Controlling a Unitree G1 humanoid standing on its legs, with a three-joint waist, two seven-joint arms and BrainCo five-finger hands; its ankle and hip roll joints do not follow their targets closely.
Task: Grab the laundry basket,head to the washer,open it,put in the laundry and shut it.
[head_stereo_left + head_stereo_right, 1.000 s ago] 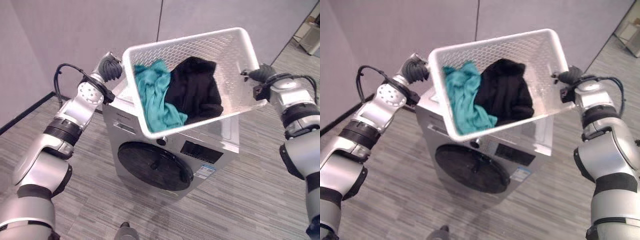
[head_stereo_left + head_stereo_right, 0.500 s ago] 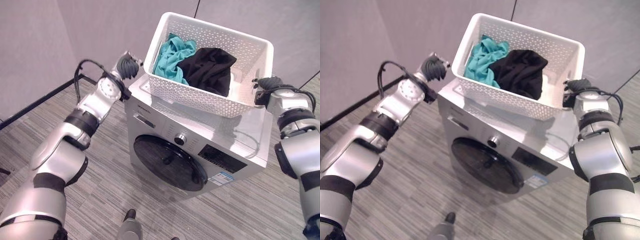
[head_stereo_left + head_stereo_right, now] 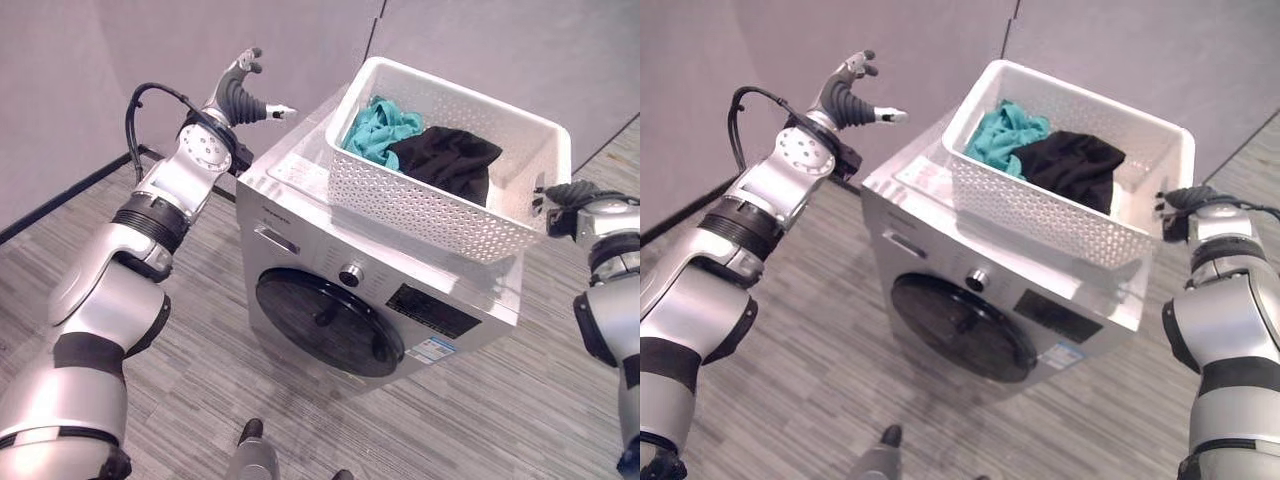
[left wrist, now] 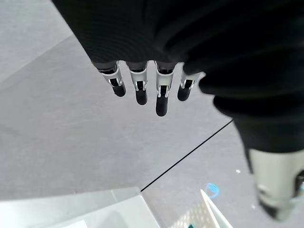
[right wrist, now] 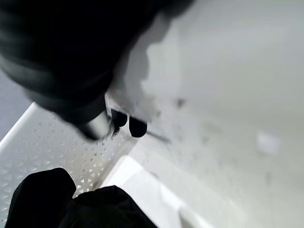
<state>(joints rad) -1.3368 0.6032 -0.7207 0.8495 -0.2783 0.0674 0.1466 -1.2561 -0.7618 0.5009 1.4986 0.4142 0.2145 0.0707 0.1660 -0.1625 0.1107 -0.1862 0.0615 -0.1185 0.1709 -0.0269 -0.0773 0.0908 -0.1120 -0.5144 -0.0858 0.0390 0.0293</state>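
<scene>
The white perforated laundry basket [image 3: 440, 205] is being lowered onto the silver washer [image 3: 300, 215], its right end still held up. Inside it lie a teal cloth [image 3: 378, 128] and a black cloth [image 3: 450, 160]. The washer's round dark door [image 3: 325, 322] is closed. My left hand [image 3: 240, 95] hovers open in the air to the left of the basket, apart from it, with its fingers [image 4: 137, 88] bent. At the basket's right end my right hand [image 3: 572, 195] is curled over the rim, and its dark fingertips [image 5: 127, 124] lie against the inner wall.
Grey partition walls [image 3: 200, 40] stand close behind the washer. A dark strip [image 3: 60, 205] runs along the base of the left wall. Grey striped floor [image 3: 180, 400] spreads in front of the washer and to its left.
The basket is coming down from a tilted hold in the air onto the washer's top. My left hand has let go of it and risen away to the left.
</scene>
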